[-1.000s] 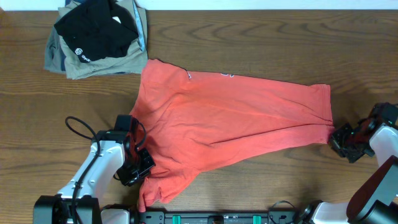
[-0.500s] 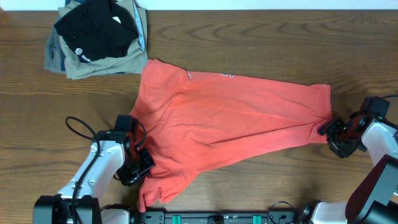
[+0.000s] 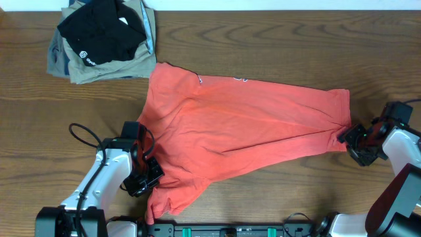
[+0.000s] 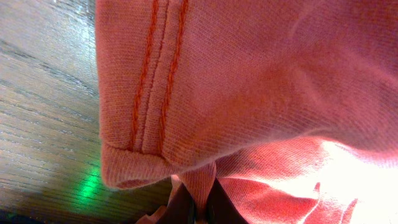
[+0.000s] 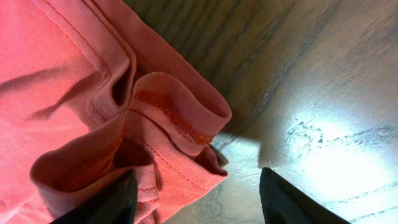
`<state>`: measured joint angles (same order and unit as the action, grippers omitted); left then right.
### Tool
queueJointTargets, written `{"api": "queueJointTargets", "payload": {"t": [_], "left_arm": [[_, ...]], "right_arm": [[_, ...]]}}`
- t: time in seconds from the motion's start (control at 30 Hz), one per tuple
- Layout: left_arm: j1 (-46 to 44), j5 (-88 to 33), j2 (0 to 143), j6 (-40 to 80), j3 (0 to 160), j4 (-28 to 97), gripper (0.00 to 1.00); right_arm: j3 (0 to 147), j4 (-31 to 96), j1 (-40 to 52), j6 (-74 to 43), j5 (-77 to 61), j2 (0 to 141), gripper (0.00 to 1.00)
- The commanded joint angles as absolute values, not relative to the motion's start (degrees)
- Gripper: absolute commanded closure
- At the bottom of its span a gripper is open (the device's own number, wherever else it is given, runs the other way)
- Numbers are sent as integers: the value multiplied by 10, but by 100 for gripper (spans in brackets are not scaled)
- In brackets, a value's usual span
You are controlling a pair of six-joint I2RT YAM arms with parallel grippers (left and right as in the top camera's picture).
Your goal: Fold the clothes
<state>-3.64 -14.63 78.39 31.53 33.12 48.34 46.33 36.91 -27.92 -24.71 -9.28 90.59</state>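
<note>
My left gripper [image 4: 198, 204] is pinched tight on a thin fold of the red-orange T-shirt [image 4: 261, 74]. The cloth runs down between the two fingers, and a double-stitched hem hangs just above them. From overhead, that grip sits at the shirt's lower left part, near the front edge of the table [image 3: 276, 39] and toward its front left corner.

My right gripper [image 5: 196, 202] has its fingers [image 5: 99, 202] spread apart, clamped on nothing. The bunched, rolled hem corner of the shirt lies between them, up against one finger, with bare wood before the other. This is at the shirt's right end, close to the table's right edge.

The shirt itself lies spread across the middle of the table, wide at the left and narrowing to the right. A white neck tag and a bit of print peek out at its far edge.

In the far left corner a black folded garment [image 3: 99, 33] lies on top of a khaki-grey folded garment [image 3: 112, 69], near the shirt's far left corner.
</note>
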Motion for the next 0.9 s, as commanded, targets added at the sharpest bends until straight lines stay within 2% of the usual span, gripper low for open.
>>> {"api": "queueJointTargets", "payload": {"t": [0.0,0.1,0.57,0.73,0.87], "left_arm": [[-37,-139,787,316,327,485,94],[-37,-139,787,316,327,485,93],[-37,-139,787,316,327,485,93],[-37,-139,787,316,327,485,94],[-37,-139,787,314,327,485,93]], "right_arm": [[459,371,-273,-237,-84,911,45],[452,364,-273,-237,-83,911,54],[428,338,-273,-240,-83,911,69],[428,337,-273,-240,-76,911,79],[428,342,-273,-241,-69,911,94]]}}
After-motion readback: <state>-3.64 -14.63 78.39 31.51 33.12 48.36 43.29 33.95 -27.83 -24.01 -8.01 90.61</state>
